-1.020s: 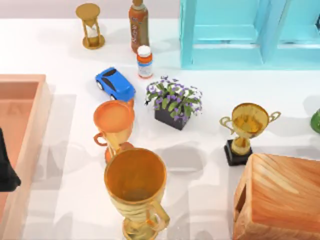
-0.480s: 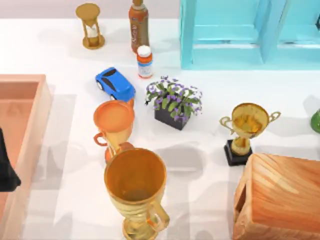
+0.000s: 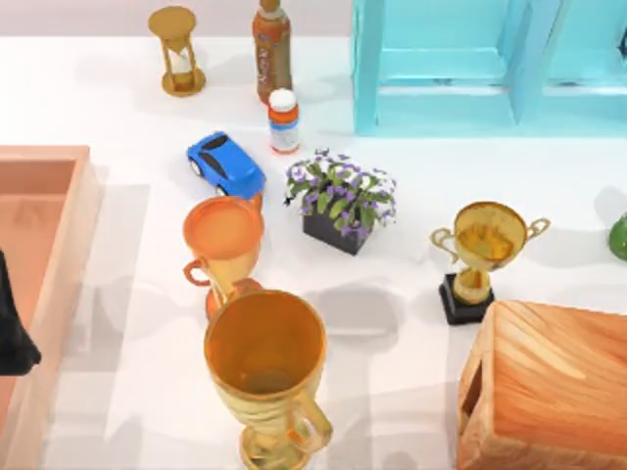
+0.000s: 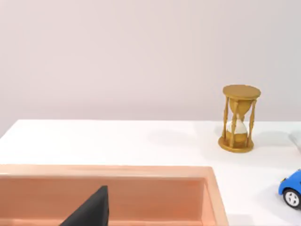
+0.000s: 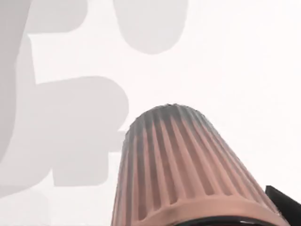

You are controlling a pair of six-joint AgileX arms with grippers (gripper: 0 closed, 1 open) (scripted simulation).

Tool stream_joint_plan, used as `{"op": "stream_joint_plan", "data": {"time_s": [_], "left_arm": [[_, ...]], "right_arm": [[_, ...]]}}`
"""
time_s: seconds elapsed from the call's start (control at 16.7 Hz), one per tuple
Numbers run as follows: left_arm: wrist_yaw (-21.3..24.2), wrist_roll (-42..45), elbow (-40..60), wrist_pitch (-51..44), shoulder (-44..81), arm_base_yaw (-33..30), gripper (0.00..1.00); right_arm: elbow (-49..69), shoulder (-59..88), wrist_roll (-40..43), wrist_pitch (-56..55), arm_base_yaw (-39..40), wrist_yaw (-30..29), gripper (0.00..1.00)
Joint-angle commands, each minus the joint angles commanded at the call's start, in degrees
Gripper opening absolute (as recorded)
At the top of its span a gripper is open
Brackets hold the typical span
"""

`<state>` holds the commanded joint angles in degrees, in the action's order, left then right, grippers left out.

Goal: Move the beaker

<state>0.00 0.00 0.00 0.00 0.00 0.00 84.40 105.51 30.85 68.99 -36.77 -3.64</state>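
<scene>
The beaker (image 3: 619,237) was seen as a dark-green sliver at the right edge of the white worktop (image 3: 392,333), well apart from the small gold trophy (image 3: 484,257) on its black base and beyond the far corner of the wooden box (image 3: 549,392). No change from the earlier frames was found: every item lay where it had been a second before. The left pincer (image 3: 12,328) was seen only as a dark shape at the left edge, over the peach tray (image 3: 59,255); in the left wrist view a black fingertip (image 4: 91,212) was shown against the tray wall (image 4: 141,193), and whether the fingers were apart or together could not be told. In the right wrist view a ribbed terracotta-coloured cone (image 5: 183,169) was seen close up above the white surface, with a dark corner beside it; the state of the right pincer could not be told.

Across the worktop were found an hourglass (image 3: 176,51), a brown bottle (image 3: 271,51), a white-capped orange pill bottle (image 3: 283,120), a blue toy car (image 3: 226,164), a potted purple flower (image 3: 342,200), an orange cup (image 3: 223,245), a large gold cup (image 3: 266,377) and a turquoise cabinet (image 3: 490,64).
</scene>
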Motion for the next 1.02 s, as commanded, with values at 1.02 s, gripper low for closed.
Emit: {"op": "stream_joint_plan", "data": {"time_s": [1.02], "left_arm": [[0.0,0.0,0.0,0.0,0.0,0.0,1.00]], "right_arm": [[1.3,9.0,10.8,-10.7,-5.8,0.3,0.00]]}}
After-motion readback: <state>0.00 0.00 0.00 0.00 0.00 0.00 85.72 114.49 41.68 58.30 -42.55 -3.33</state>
